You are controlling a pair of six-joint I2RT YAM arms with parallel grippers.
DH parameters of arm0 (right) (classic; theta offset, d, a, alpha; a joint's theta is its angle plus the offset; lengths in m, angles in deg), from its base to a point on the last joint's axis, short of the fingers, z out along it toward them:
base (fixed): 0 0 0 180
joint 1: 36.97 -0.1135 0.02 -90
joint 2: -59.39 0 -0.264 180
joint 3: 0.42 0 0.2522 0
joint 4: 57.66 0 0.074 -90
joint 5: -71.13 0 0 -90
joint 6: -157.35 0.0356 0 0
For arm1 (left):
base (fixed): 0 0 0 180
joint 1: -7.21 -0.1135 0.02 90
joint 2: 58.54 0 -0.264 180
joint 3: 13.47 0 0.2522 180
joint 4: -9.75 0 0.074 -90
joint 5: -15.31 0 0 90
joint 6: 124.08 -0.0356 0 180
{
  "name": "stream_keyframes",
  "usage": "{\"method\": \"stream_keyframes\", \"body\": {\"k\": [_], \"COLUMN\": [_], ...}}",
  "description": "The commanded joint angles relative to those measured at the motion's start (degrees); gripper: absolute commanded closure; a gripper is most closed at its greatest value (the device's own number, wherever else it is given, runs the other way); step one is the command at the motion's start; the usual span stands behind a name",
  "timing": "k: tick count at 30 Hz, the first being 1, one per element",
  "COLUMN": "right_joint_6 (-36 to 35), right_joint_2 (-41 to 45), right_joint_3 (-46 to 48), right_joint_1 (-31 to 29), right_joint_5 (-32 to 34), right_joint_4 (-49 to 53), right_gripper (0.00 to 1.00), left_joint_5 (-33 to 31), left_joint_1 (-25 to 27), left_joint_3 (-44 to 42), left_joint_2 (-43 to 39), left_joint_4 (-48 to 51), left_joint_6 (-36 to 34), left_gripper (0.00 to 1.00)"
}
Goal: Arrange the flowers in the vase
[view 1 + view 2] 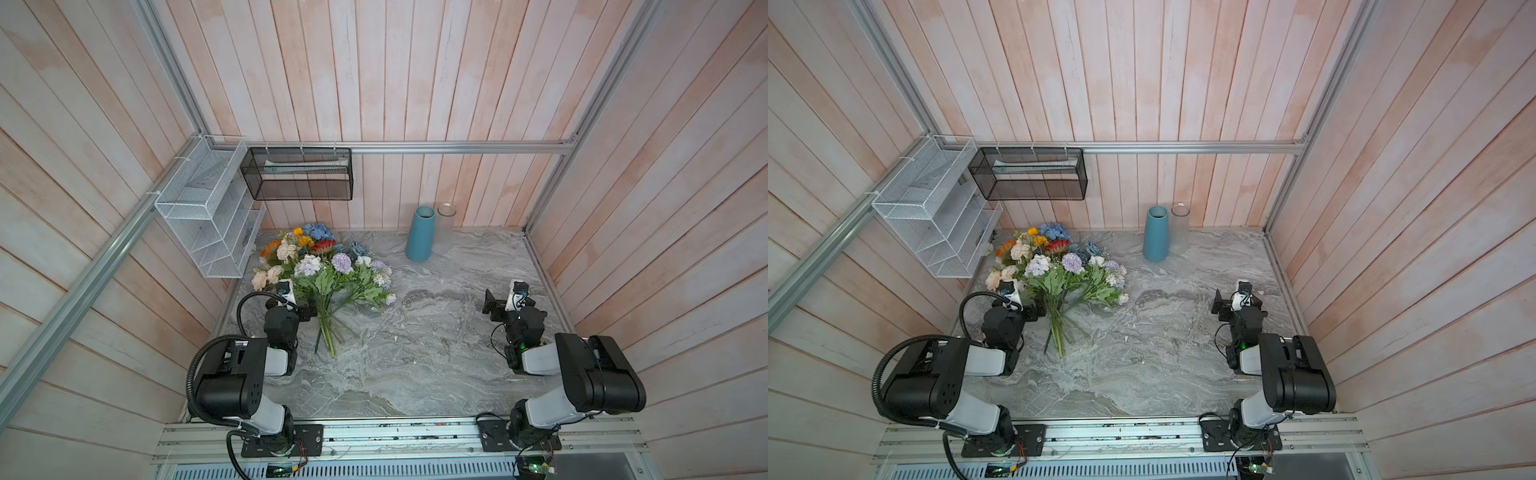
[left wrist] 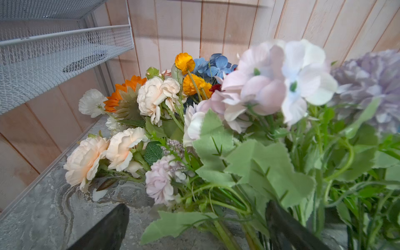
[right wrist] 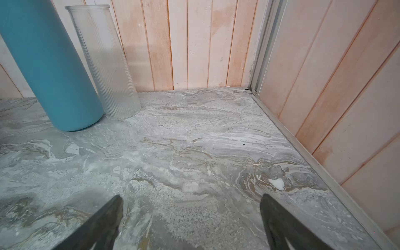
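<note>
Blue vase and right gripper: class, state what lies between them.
Nothing: only bare marble table lies between the right gripper and the blue vase, shown in a top view and the right wrist view. The glass vase stands aside.

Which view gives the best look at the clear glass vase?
The right wrist view: the clear glass vase stands close, seen rim to base, ribbed and empty, beside the blue vase. In both top views the clear glass vase is small, partly behind the blue vase. The left wrist view misses it.
</note>
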Motion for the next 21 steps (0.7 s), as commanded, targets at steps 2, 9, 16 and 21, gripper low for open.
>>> {"method": "stream_keyframes", "body": {"k": [2, 9, 16, 21], "right_joint_6": [-0.39, -0.37, -0.26, -0.11], "right_joint_2": [0.73, 0.73, 0.65, 0.6], "right_joint_3": [-0.79, -0.79, -0.87, -0.96], "right_joint_1": [-0.18, -0.18, -0.04, 0.15], "right_joint_5": [0.39, 0.43, 0.27, -0.12], "right_joint_4": [-0.26, -0.26, -0.28, -0.07], "right_gripper": [0.02, 0.02, 0.02, 0.02], "left_joint_5": [0.75, 0.83, 0.91, 1.0], "left_joint_1": [-0.24, -0.22, -0.22, -0.27], "left_joint_3": [0.96, 1.1, 1.08, 1.22], "left_joint_2": [0.06, 0.11, 0.08, 0.18], "left_joint_4": [-0.61, -0.53, -0.5, -0.26], "left_joint_6": [-0.4, -0.42, -0.37, -0.38], "left_gripper": [0.0, 0.0, 0.0, 0.0]}}
